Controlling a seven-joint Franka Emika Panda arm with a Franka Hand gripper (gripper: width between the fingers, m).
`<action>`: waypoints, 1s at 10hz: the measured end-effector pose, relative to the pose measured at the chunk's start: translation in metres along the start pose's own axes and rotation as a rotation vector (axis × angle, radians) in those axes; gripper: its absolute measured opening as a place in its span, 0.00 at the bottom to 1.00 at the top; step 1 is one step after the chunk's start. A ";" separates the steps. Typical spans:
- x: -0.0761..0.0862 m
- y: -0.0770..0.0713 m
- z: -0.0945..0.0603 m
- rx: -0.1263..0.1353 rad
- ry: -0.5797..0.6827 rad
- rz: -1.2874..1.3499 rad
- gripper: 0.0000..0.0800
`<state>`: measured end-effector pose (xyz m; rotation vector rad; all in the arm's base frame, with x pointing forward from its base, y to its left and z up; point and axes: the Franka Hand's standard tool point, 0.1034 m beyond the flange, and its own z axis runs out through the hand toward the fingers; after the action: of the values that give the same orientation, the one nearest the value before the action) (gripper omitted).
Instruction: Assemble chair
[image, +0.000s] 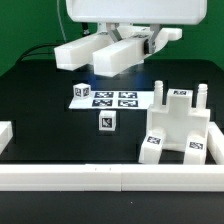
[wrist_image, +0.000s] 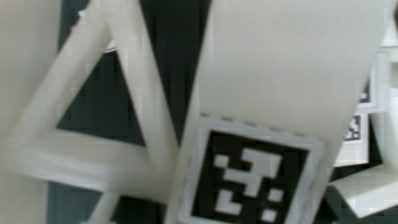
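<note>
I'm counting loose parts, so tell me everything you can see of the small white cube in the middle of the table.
The small white cube looks like hard plastic, with a black-and-white square tag on the face toward the exterior camera. It sits flat on the black table, just in front of the marker board with a narrow gap, to the exterior view's left of the part-built chair. Nothing else touches it.

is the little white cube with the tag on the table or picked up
On the table: the small white plastic tagged cube rests on the black table, near the marker board.
</note>
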<state>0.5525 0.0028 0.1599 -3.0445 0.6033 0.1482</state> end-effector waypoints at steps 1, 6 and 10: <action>0.000 0.000 0.000 0.000 -0.001 -0.001 0.40; -0.012 -0.057 -0.002 0.001 0.074 -0.182 0.40; -0.024 -0.076 0.006 -0.015 0.067 -0.253 0.40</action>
<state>0.5592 0.0823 0.1570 -3.1152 0.2156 0.0433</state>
